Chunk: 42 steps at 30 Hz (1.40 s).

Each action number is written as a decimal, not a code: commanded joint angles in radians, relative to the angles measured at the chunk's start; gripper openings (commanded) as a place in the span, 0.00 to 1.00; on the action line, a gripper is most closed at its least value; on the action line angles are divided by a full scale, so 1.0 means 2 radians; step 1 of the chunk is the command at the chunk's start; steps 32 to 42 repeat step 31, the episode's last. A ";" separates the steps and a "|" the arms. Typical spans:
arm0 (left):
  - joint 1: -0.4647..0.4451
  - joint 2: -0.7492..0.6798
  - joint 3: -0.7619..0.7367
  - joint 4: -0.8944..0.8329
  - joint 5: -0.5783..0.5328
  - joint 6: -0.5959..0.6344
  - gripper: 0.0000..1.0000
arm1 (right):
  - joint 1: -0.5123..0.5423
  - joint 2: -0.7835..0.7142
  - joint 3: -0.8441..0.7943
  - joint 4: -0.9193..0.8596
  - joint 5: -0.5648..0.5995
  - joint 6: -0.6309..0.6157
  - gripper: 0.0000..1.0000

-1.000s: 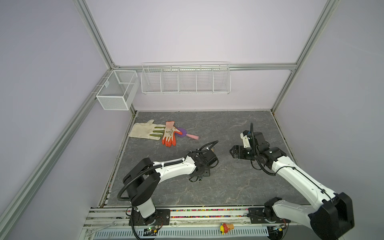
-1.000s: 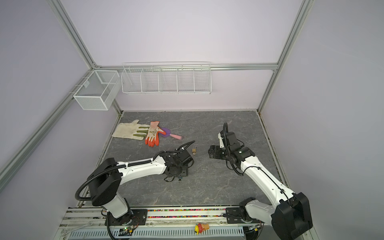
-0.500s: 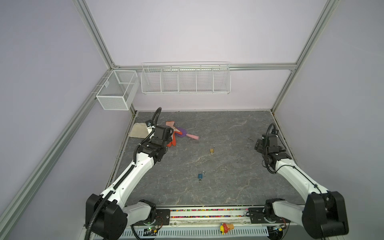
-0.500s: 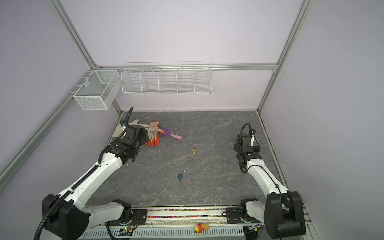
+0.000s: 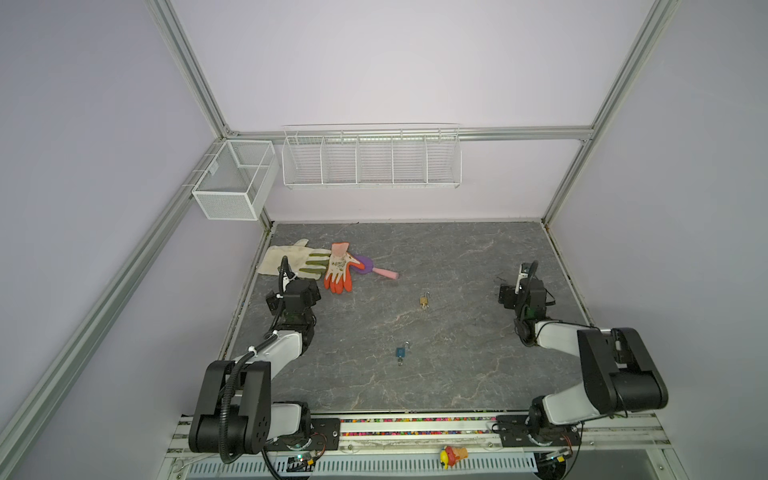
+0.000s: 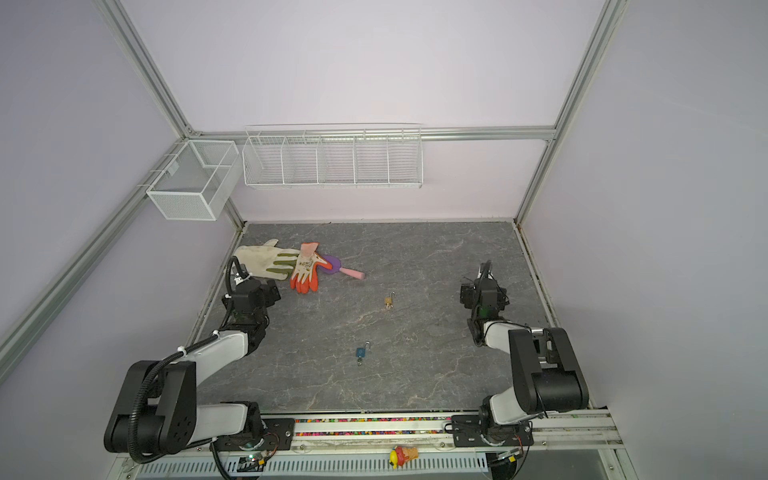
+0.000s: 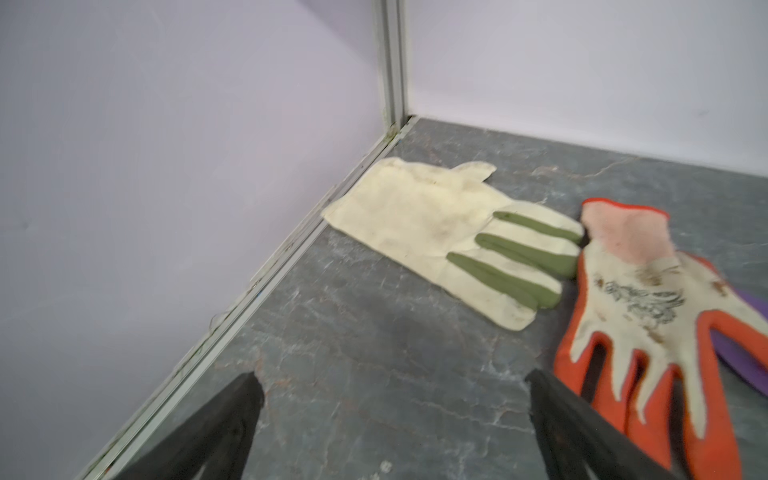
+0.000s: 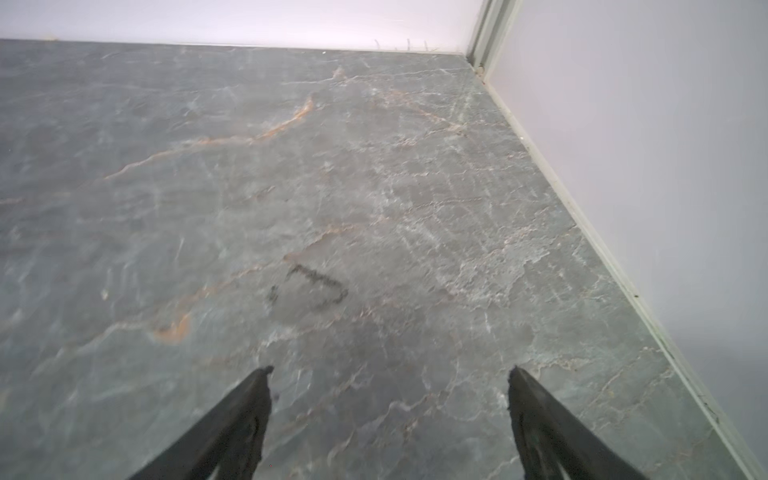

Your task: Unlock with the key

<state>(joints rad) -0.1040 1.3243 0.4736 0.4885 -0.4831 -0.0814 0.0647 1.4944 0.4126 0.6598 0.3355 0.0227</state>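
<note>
left gripper (image 7: 392, 374) and right gripper (image 8: 390, 368): jaws wide apart, holding nothing, each at its own side of the table (image 5: 478, 257). brass padlock (image 5: 424, 300) and blue padlock (image 5: 400, 353) lie mid-table, well apart from both. judgement: shackles look released, so the task is likely complete. key not discernible.

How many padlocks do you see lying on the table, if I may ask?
2: a brass padlock near the middle of the table, and a blue padlock nearer its front edge. None appears hidden.
</note>
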 commanded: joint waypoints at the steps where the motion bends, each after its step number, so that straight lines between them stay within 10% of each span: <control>1: 0.003 -0.007 -0.001 0.075 0.049 0.036 1.00 | -0.003 0.020 -0.044 0.166 -0.064 -0.044 0.89; 5: 0.004 -0.020 -0.021 0.024 0.043 0.017 1.00 | -0.021 0.020 -0.015 0.106 -0.087 -0.027 0.89; 13: 0.006 0.125 -0.073 0.293 0.057 0.034 0.99 | -0.024 0.017 -0.015 0.103 -0.093 -0.024 0.89; 16: 0.008 0.093 -0.022 0.137 0.046 0.007 0.99 | -0.025 0.016 -0.014 0.102 -0.094 -0.024 0.89; 18: 0.009 0.123 -0.047 0.243 0.044 0.025 0.99 | -0.025 0.016 -0.014 0.103 -0.094 -0.024 0.89; 21: 0.009 0.096 -0.026 0.152 0.042 0.006 0.99 | -0.025 0.016 -0.014 0.102 -0.094 -0.024 0.89; 42: 0.007 0.114 -0.045 0.220 0.040 0.019 0.99 | -0.025 0.017 -0.013 0.099 -0.096 -0.024 0.89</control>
